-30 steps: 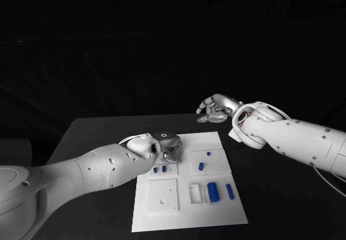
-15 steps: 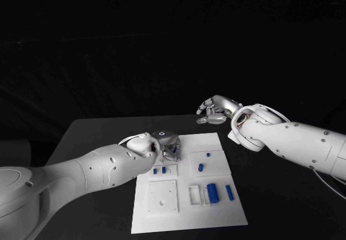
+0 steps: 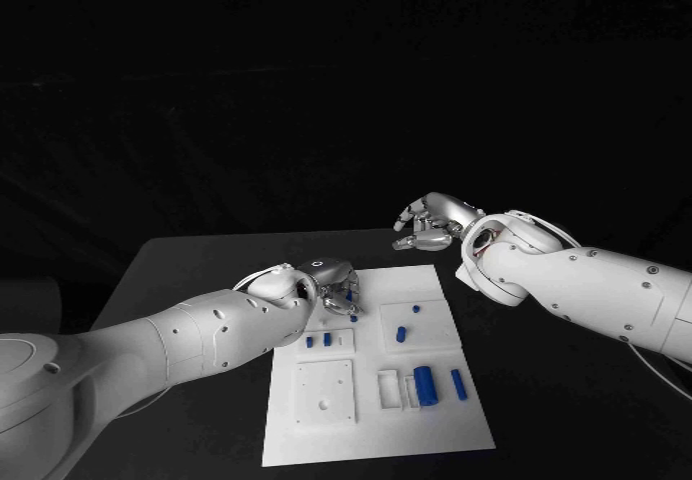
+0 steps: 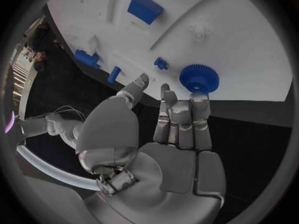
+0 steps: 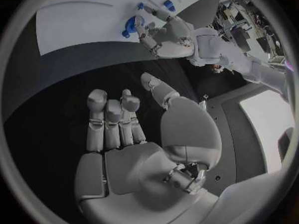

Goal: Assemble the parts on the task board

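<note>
Hovering over the far left corner of the task board (image 3: 378,420), left hand (image 3: 332,280) holds nothing; fingers bent and close together in the left wrist view, thumb separate. Fingertips (image 4: 166,90) stand just above the board edge, near a blue gear (image 4: 199,77) lying flat on the plate. Contact with the gear: cannot tell.

Right hand (image 3: 433,222) is raised beyond the far right corner of the board, over the black table (image 3: 188,260), well apart from the parts. Palm empty, fingers loosely extended side by side, thumb apart.

Task board lies mid-table, white. Parts on it in the head view: a large blue cylinder (image 3: 424,381) and a thinner blue pin (image 3: 459,384) near the right edge, two short blue pegs (image 3: 317,340) upright in the left block, small blue pieces (image 3: 408,321) in the upper right block.
</note>
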`<state>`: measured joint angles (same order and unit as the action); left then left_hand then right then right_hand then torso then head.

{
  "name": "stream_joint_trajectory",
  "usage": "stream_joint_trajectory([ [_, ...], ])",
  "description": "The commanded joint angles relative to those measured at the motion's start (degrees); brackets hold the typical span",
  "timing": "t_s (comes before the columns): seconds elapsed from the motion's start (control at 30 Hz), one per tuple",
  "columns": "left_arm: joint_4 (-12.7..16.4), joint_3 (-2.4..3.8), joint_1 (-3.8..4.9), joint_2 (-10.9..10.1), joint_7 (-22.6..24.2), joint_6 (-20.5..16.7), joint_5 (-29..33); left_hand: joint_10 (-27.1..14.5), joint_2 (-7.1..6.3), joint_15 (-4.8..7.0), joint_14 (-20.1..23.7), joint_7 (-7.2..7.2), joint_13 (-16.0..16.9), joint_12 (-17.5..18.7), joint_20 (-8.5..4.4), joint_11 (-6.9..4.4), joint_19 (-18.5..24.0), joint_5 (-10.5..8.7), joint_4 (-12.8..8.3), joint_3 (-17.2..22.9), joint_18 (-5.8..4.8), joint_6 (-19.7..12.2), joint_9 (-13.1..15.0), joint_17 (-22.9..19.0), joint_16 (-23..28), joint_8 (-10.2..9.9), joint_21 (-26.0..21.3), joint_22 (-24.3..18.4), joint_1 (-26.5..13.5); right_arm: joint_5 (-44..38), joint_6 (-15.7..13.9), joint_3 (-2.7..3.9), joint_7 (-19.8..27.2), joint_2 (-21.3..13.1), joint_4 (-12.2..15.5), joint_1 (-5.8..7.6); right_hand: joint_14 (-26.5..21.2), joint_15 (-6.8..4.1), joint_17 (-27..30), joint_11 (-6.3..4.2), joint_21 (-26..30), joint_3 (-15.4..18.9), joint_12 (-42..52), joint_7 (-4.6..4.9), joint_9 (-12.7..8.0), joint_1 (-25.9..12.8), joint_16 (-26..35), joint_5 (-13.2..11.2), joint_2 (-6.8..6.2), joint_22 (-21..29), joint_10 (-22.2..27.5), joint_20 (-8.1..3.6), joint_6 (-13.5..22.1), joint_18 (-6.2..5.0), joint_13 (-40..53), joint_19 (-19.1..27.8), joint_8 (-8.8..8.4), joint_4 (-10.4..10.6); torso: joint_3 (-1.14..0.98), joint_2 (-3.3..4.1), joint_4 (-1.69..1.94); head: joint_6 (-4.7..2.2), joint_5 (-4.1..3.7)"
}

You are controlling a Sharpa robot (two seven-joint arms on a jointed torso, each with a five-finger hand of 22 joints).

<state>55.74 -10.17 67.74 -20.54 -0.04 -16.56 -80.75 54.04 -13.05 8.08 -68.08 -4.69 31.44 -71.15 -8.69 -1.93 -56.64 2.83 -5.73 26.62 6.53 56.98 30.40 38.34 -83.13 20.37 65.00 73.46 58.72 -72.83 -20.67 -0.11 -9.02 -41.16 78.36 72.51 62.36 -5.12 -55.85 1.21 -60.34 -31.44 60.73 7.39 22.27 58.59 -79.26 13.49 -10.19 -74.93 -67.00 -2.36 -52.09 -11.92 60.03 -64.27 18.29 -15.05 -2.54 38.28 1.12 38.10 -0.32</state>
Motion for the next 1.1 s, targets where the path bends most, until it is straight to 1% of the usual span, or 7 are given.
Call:
stream_joint_trajectory([
  [0.03, 0.5, 0.72, 0.01, -0.5, 1.0, -2.3, 7.0, -0.3, 0.06, -0.11, -0.1, -0.02, -0.1, 0.3, -4.43, 0.25, -0.2, -0.04, 0.0, -0.5, 0.58, -0.7, -0.1, 0.1, 0.4, 0.0, -0.2, -0.1, -0.6, -3.7, -1.1, 0.0, -3.1, -0.1, 0.5, -0.2, 0.4, 0.01, -0.2, -0.34, -0.3, 0.4, 0.3, -0.06, 0.2, -0.8, 0.3, -0.6, -0.77, -0.8, -0.1, -0.26, -0.7, -3.08, 0.1, 0.0, 0.19, 0.6, 0.04, 0.0, -0.01, 0.04, 0.04],
  [0.23, 2.1, 3.07, 0.12, -3.0, 2.2, -2.9, 17.9, -2.3, 0.81, -0.75, 0.5, -0.68, -1.9, 3.4, -4.2, 0.93, 0.4, 0.0, 0.2, -0.8, 0.58, -2.4, -0.4, -0.2, 1.2, -0.5, -0.7, -0.3, -0.5, -7.0, 0.2, -0.04, -6.4, -0.4, 2.0, -0.66, 0.5, -0.28, -0.5, -0.68, -0.5, 1.4, 0.7, -0.41, 0.6, -1.4, 0.3, -2.1, -1.75, -0.8, -0.3, -0.42, -1.5, -3.08, 0.4, 0.0, 0.71, 1.0, 0.06, -0.1, 0.07, 0.0, 0.0],
  [0.33, 3.5, 3.84, 0.77, -5.1, 2.6, -2.6, 24.4, -3.6, 1.85, -1.32, 1.5, -1.22, -4.1, 7.0, -3.66, 1.52, 1.5, 0.12, -0.6, -0.5, 0.48, -3.2, -0.5, -1.0, 3.0, -0.6, -1.6, -0.7, 0.7, -8.4, 1.9, -0.52, -8.1, -0.5, 3.0, -0.76, 0.5, -0.53, -0.7, -0.97, -0.6, 1.7, 1.2, -0.69, 1.1, -1.5, 0.2, -3.5, -2.02, -0.8, -0.3, -0.54, -2.2, -3.08, 0.8, 0.0, 1.26, 1.2, -0.02, -0.13, 0.11, -0.02, -0.05],
  [0.53, 6.3, 4.1, 2.57, -9.2, 2.4, -1.7, 36.0, -3.6, 3.17, -2.0, 2.2, -1.76, -6.6, 10.2, -2.88, 2.13, 2.5, 0.14, -1.9, 0.4, 0.13, -3.7, -0.6, -2.0, 5.2, -0.2, -2.8, -1.2, 2.6, -9.6, 6.2, -2.83, -10.1, 0.8, 3.3, -0.77, 0.8, -0.92, -1.1, -1.39, -0.9, 1.7, 2.1, -1.16, 1.9, -1.2, -0.1, -4.0, -2.24, -0.9, -0.5, -0.79, -3.4, -3.08, 1.6, -0.3, 2.06, 1.6, 0.1, -0.12, 0.16, -0.29, -0.03],
  [0.67, 8.3, 4.1, 2.84, -11.5, 2.5, -2.3, 38.0, -3.9, 3.59, -2.13, 2.6, -1.9, -7.0, 10.9, -2.73, 2.32, 2.9, 0.2, -2.3, 0.9, 0.04, -3.8, -0.7, -2.3, 5.9, -0.2, -3.2, -1.4, 3.2, -10.8, 7.7, -3.84, -11.2, 2.6, 2.7, -1.38, 0.9, -1.03, -1.2, -1.56, -1.0, 1.7, 2.3, -1.36, 2.1, -1.3, -0.1, -4.2, -2.1, -0.9, -0.6, -0.83, -4.0, -3.08, 1.7, -0.4, 2.43, 1.8, 0.1, -0.11, 0.14, -0.41, 0.11],
  [0.9, 11.1, 4.06, 2.84, -14.3, 4.9, -4.0, 43.4, -3.1, 3.89, -2.38, 2.6, -2.09, -8.0, 11.8, -2.31, 2.56, 3.4, 0.18, -2.6, 1.1, -0.38, -4.1, -0.8, -3.0, 7.4, 0.3, -4.2, -1.9, 2.9, -13.5, 10.3, -4.07, -12.7, 6.5, 0.7, -3.03, 1.1, -1.86, -1.6, -2.43, -1.4, 0.0, 3.2, -2.26, 3.1, -2.5, 0.0, -7.4, -1.54, -0.9, -1.1, -0.9, -5.9, -3.08, 2.7, -0.5, 3.32, 5.0, 0.18, -0.05, 0.13, -0.48, 0.22],
  [1.1, 13.1, 4.05, 2.84, -16.0, 7.4, -6.4, 48.9, -2.7, 3.86, -2.47, 3.1, -2.1, -8.6, 12.2, -2.14, 2.61, 4.0, 0.18, -2.8, 1.2, -0.67, -4.1, -0.8, -3.7, 8.9, 0.7, -5.0, -2.3, 2.7, -16.9, 11.0, -4.29, -14.2, 9.8, -1.7, -4.08, 1.3, -2.16, -2.0, -2.73, -1.7, -2.5, 3.0, -2.51, 3.2, -3.1, 0.2, -10.0, -2.73, -0.8, -1.4, -1.0, -6.6, -3.08, 3.0, -0.5, 3.07, 8.2, 0.25, -0.03, 0.23, -0.55, 0.23],
])
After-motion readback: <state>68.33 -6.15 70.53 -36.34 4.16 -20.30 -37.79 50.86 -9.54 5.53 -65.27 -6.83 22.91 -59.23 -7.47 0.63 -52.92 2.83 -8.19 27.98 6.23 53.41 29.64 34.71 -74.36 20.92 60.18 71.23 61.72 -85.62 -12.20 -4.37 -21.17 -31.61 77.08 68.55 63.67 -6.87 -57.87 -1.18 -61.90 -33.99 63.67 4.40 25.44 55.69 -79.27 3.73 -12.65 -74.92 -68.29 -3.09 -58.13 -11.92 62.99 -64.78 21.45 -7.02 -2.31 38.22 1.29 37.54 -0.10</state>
